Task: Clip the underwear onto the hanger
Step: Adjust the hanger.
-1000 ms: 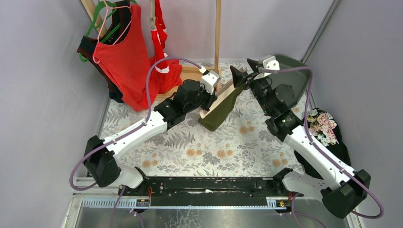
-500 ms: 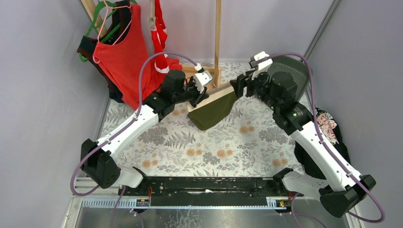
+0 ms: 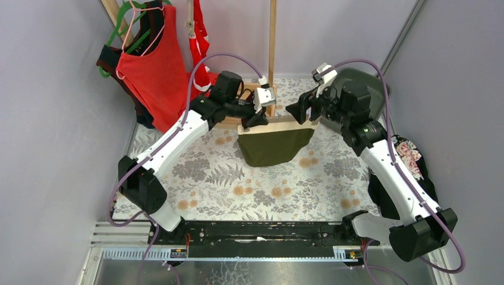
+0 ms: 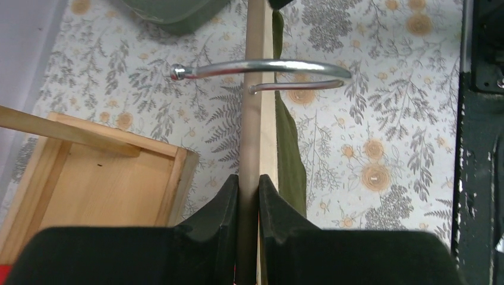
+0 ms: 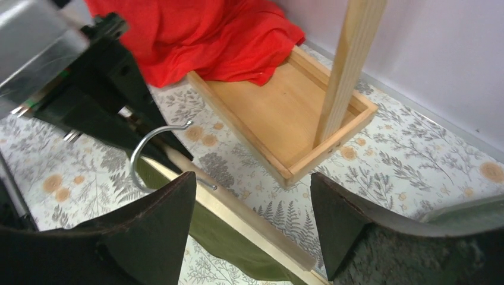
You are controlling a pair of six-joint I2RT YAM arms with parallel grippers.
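The wooden hanger (image 3: 276,123) is held above the middle of the bench (image 3: 196,172), toward its far edge, roughly level. The dark olive briefs (image 3: 273,145) hang from its bar, clear of the bench surface. The left pincer (image 4: 248,181) is clamped narrow on the bar near its left end, and the metal hook (image 4: 267,68) is seen further along. The right pincer (image 5: 252,178) stands wide, gripping nothing, just beside the bar's right end. A red pair (image 3: 199,35) is seen hanging at the far edge near the red tank top (image 3: 151,71). Whether the waistband is pinched along its whole width cannot be told. The step in hand is judged to be securing the olive pair and carrying the hanger off. It is best done with the left grip held firm and the bar level, so that the cloth is not dragged sideways. If the right pincer is used, it should be closed on bare wood rather than on fabric. The upright post (image 3: 272,35) and its wooden tray (image 5: 279,119) lie close behind, so the hook should be steered clear of both
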